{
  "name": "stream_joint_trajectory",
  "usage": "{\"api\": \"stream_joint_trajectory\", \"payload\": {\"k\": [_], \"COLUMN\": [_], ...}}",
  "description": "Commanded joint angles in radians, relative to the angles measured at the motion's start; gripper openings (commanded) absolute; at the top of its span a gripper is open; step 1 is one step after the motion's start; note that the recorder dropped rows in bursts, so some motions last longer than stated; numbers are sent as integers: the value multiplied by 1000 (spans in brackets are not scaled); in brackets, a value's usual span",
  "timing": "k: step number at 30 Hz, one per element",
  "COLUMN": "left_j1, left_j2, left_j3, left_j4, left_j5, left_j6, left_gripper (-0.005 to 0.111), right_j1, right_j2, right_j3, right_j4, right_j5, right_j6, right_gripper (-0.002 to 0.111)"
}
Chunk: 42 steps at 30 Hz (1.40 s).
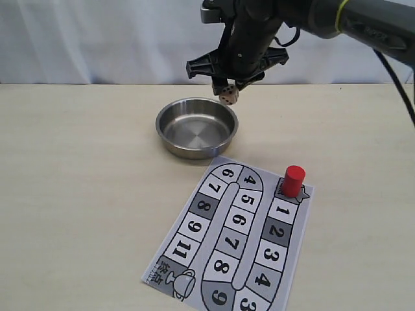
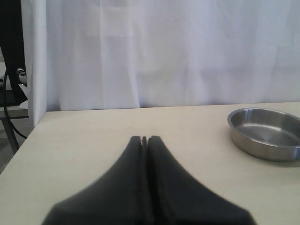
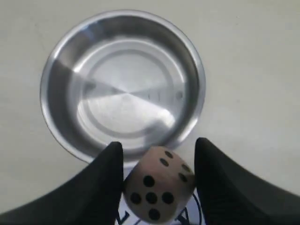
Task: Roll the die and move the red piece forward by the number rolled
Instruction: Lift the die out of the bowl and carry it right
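The die (image 1: 227,95) (image 3: 159,187), a pale beige cube with dark pips, hangs tilted in the air above the steel bowl's (image 1: 194,152) far side. My right gripper (image 1: 231,84) (image 3: 158,146) is shut on it, and its black fingers (image 3: 105,173) press the die's sides. The red piece (image 1: 293,180), a small upright cylinder, stands on the board's start square just above square 1. My left gripper (image 2: 144,138) is shut with nothing in it, high over bare table to the left of the bowl (image 2: 265,133). It does not show in the exterior view.
The numbered paper board (image 1: 194,241) lies in front of the bowl and runs toward the table's near edge. In the right wrist view the bowl (image 3: 47,93) holds nothing. A white curtain (image 1: 97,39) hangs behind the table. The table's left edge (image 2: 28,140) is near my left gripper.
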Motion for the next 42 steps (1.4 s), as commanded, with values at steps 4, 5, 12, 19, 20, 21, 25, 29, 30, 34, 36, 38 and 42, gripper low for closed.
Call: {"api": "stream_joint_trajectory", "payload": {"k": [4,5,12,19,20,21,25,29,30,34,36,38,42], "left_j1": [-2,-2,-2,-2,-2,-2,-2,-2,-2,-2,-2,-2,-2], "left_j2": [-2,-2,-2,-2,-2,-2,-2,-2,-2,-2,-2,-2,-2], "left_j3": [3,3,3,3,3,3,3,3,3,3,3,3,3], "left_j4": [-5,-5,-5,-5,-5,-5,-5,-5,-5,-5,-5,-5,-5], "left_j5": [-4,-4,-4,-4,-4,-4,-4,-4,-4,-4,-4,-4,-4], "left_j6": [-5,-5,-5,-5,-5,-5,-5,-5,-5,-5,-5,-5,-5], "left_gripper": [0,0,0,0,0,0,0,0,0,0,0,0,0], "right_j1": [-35,-44,-167,-359,-382,-413,-526,-593,-602,-612,-607,-607,-621], "right_j2": [-168,-195,-361,-512,-524,-530,-520,-474,-458,-377,-326,-281,-200], "right_j3": [291,340,635,857,879,896,933,938,938,911,864,809,695], "right_j4": [-8,-3,75,96,96,96,96,98,98,98,105,121,123], "right_j5": [-85,-107,-171,-292,-302,-308,-377,-464,-495,-580,-559,-530,-496], "right_j6": [-18,-18,-84,-165,-175,-185,-196,-245,-266,-349,-389,-427,-478], "right_gripper": [4,4,4,4,4,4,4,4,4,4,4,4,4]}}
